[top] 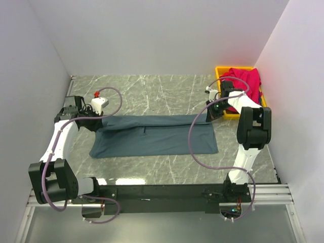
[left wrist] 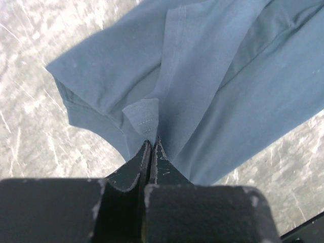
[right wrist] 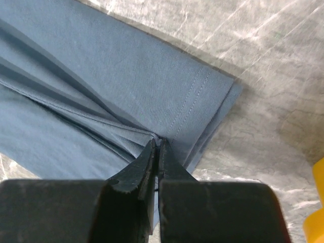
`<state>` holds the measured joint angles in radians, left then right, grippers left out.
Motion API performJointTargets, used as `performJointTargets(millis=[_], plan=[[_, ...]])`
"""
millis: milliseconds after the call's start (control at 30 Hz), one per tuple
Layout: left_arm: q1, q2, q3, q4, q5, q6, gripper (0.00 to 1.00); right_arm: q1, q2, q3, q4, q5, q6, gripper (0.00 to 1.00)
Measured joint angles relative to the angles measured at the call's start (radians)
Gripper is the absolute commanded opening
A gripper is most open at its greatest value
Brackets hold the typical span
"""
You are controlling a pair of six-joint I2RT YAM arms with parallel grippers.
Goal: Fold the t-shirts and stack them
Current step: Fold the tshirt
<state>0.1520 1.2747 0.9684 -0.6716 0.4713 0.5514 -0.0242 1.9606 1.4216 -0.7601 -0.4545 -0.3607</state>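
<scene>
walls [top: 152, 35]: plain white | tabletop [top: 152, 91]: grey veined marble, glossy | light: even

No writing, label, brand mark, number or sign can be read in any of the three views. The blue-grey t-shirt [top: 157, 136] shows plain cloth with stitched hems only. The red t-shirt [top: 245, 81] and the rim of the yellow bin [top: 223, 69] carry no legible mark at this size.
</scene>
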Motion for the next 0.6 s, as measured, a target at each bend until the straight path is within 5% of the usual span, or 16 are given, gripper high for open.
performJointTargets(millis=[600], plan=[[0.0, -0.028, -0.093, -0.045, -0.027, 0.077, 0.0, 0.0, -0.019, -0.058, -0.004, 0.002, -0.042, 0.0]])
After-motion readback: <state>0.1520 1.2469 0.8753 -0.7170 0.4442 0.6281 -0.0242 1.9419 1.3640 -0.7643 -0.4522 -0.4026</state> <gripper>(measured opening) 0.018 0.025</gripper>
